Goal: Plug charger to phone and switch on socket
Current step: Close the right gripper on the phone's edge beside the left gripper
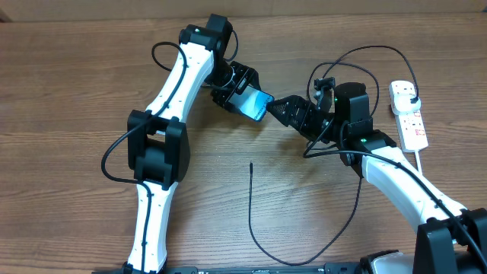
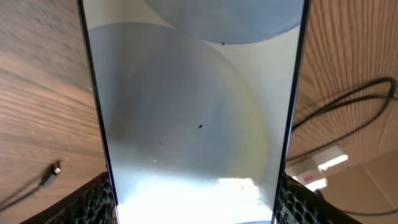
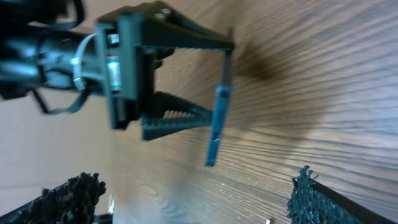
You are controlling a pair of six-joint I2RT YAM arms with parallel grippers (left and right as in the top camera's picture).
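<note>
My left gripper is shut on the phone, holding it tilted above the table by its long edges. In the left wrist view the phone fills the frame between the two fingers. My right gripper stands open just right of the phone's lower end, with nothing between its jaws. Its own camera sees the phone edge-on ahead of the open right gripper. The charger lies on the table, its connector tip loose below the phone. The socket lies at the far right with a white plug in it.
The charger's cable loops along the front of the table and up under my right arm. A second loop of black cable arcs behind the right gripper toward the socket. The socket's white cord runs toward the front right.
</note>
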